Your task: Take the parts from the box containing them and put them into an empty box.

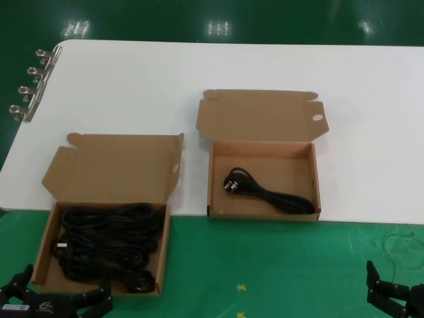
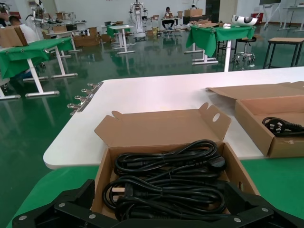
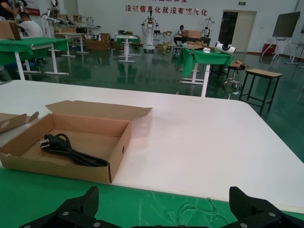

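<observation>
black coiled cables [image 1: 106, 245], moulded plugs

Bright overhead light glares off the green floor [image 1: 218, 26]; shadows soft, focus sharp.

Two open boxes sit side by side. The left box [image 1: 46, 248], nearer the robot, holds a pile of cables [image 1: 109, 245]. The right box [image 1: 213, 185], farther back on the table [image 1: 265, 66], holds one cable [image 1: 271, 192].

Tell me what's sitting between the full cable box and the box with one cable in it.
Nothing: in the head view only bare white table and green cloth separate the full box from the one-cable box.
</observation>
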Tool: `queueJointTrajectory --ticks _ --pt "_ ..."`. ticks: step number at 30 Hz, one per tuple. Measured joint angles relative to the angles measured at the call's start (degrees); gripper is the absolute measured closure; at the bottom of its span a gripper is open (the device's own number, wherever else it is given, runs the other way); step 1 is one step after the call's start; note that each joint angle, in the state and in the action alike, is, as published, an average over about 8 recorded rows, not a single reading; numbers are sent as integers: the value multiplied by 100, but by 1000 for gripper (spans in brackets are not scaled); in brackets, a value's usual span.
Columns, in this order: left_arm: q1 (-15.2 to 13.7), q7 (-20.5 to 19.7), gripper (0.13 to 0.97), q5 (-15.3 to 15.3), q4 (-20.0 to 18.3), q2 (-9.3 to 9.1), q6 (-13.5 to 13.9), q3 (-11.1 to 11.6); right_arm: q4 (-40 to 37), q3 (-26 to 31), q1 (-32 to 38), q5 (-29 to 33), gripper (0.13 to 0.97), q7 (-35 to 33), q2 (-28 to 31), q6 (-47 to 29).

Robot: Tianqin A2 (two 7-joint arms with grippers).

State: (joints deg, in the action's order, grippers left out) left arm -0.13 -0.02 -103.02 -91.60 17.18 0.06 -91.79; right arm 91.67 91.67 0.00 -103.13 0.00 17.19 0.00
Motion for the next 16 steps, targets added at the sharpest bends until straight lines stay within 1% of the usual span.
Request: queueJointTrajectory --ticks 16 --pt "0 0 132 0 0 0 0 0 0 0 0 0 129 0 0 0"
